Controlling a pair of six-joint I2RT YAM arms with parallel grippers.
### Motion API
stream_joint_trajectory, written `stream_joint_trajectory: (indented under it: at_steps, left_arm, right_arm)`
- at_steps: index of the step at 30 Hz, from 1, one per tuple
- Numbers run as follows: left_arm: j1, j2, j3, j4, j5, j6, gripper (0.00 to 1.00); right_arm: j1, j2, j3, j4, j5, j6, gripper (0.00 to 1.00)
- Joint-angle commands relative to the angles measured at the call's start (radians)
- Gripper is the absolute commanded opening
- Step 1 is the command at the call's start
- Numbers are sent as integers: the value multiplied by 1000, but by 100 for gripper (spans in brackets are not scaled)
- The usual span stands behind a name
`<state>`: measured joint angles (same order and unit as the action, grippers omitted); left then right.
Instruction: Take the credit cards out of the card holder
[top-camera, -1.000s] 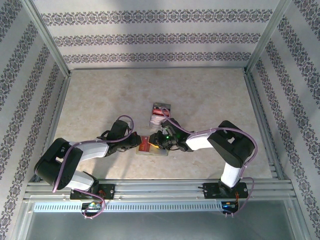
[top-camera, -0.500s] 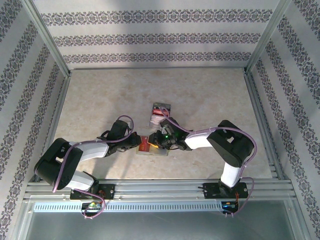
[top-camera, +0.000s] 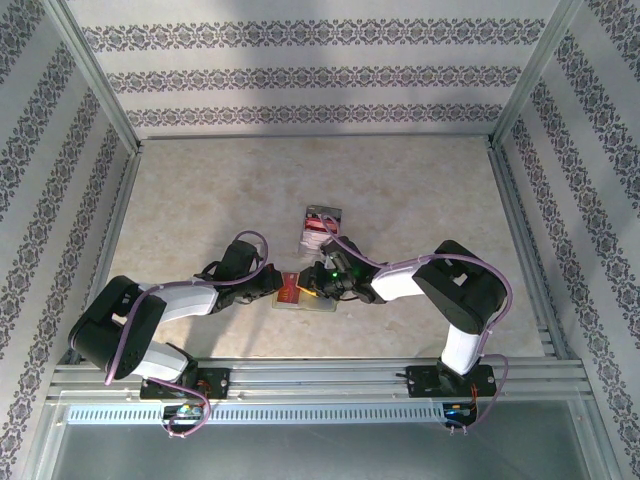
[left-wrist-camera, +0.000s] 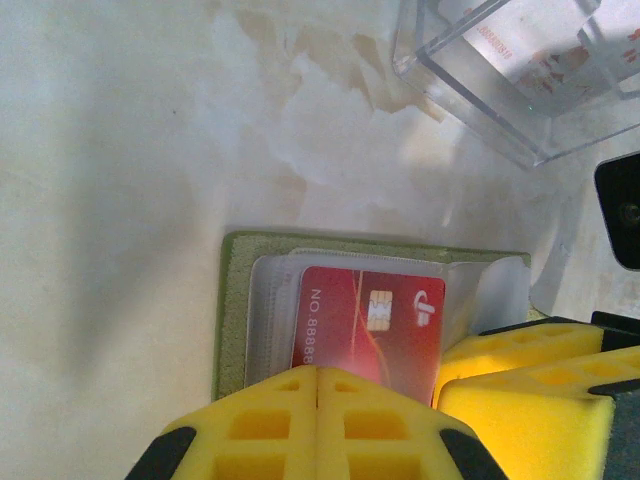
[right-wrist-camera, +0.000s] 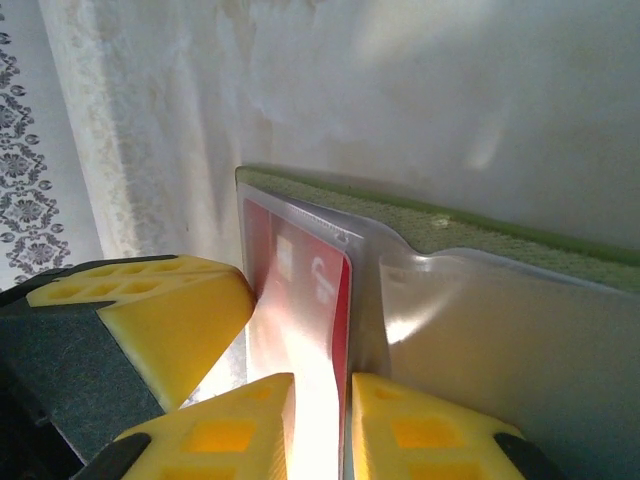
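Top external view: both arms reach inward and meet over the olive-green card holder (top-camera: 318, 305). It lies open and flat on the table (top-camera: 420, 190), toward the near edge, with the clear tray (top-camera: 321, 226) just beyond it.

Left wrist view: the left gripper (left-wrist-camera: 317, 420) has its yellow pads pressed together with nothing seen between them, set over the holder's near edge. A red credit card (left-wrist-camera: 370, 330) with a chip and a printed number lies against the greyish translucent pocket. It is still tucked inside.

Right wrist view: the right gripper (right-wrist-camera: 320, 430) is part open around that card, whose edge passes between its two pads. One yellow finger of the left gripper sits just beside the card.
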<state>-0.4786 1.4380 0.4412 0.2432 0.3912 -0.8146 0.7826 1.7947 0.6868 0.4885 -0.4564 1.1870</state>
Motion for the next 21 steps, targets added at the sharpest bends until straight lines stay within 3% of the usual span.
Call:
stream_joint_trajectory:
  at_steps: [1, 21]
  left_arm:
    - [-15, 33, -38, -100, -55, 11, 0]
    - [-19, 18, -38, -110, -62, 8, 0]
  right_arm:
    - [8, 15, -12, 121, -8, 14, 20]
    - [15, 6, -31, 231, -42, 26, 20]
